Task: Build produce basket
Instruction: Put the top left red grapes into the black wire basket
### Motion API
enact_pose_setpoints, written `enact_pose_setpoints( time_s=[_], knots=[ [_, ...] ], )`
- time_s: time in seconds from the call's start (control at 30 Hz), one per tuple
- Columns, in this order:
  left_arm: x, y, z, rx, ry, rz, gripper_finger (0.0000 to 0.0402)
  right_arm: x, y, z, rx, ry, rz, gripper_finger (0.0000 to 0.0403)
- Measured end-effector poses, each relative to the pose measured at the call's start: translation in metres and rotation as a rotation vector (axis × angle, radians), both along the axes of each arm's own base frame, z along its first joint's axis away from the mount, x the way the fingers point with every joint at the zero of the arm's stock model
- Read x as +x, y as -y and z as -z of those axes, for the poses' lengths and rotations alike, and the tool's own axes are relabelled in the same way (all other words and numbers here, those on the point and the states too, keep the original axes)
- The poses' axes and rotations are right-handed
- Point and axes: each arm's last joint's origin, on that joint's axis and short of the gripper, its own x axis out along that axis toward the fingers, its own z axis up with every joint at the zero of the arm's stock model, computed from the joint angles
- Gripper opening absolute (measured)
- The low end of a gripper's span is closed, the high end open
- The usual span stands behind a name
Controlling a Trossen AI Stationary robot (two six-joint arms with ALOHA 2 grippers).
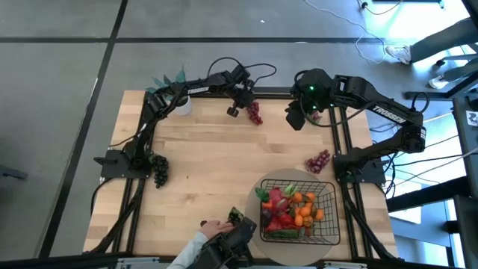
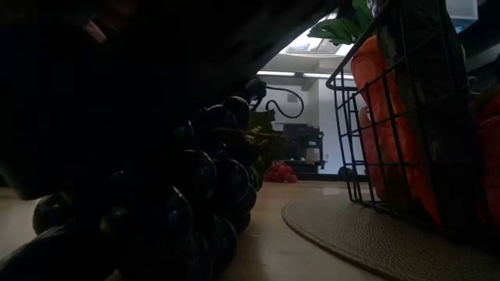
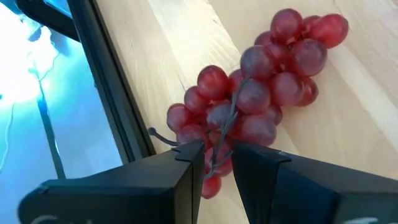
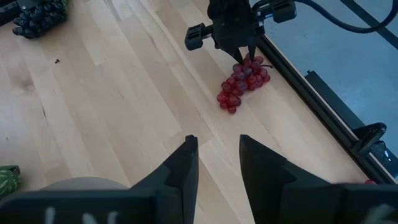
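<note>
The left gripper (image 1: pixel 249 105) was at about twelve o'clock on the table (image 1: pixel 202 161), its fingers (image 3: pixel 186 168) still part open around the stem end of a red grape bunch (image 3: pixel 261 93) that lay on the wood beside the far edge. The right gripper (image 4: pixel 216 158) hovered just to the right of it at about one o'clock, fingers parted and holding nothing. The basket (image 1: pixel 331 226) sat at five o'clock on a round mat (image 2: pixel 375 238), with tangerines (image 1: pixel 303 209) and other produce inside; another red bunch (image 1: pixel 318 161) lay at three o'clock and a dark grape bunch (image 1: pixel 160 169) at nine.

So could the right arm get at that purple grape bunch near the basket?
Probably yes: the right gripper hangs open over bare table, and the purple grape bunch lies uncovered beside the basket, with nothing between.
</note>
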Motion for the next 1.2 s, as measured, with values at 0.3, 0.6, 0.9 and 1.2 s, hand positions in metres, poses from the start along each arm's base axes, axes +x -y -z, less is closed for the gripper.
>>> enact_pose_setpoints(
  time_s=[0.3,0.6,0.9,1.2],
  knots=[
    [0.0,-0.001,0.0,0.002,0.005,-0.001,0.0051,0.0,0.0,0.0,0.0,0.0,0.0,0.0103],
    [0.0,0.0,0.0,0.018,-0.007,-0.016,0.0002,0.0,0.0,0.0,0.0,0.0,0.001,0.0103],
    [0.006,0.006,-0.013,0.012,-0.056,-0.109,0.0,0.0,0.0,0.0,-0.011,-0.005,-0.014,0.0103],
    [0.014,0.014,-0.068,-0.011,-0.057,-0.11,0.0,-0.008,-0.003,-0.006,-0.022,0.013,-0.02,0.0103]
  ],
)
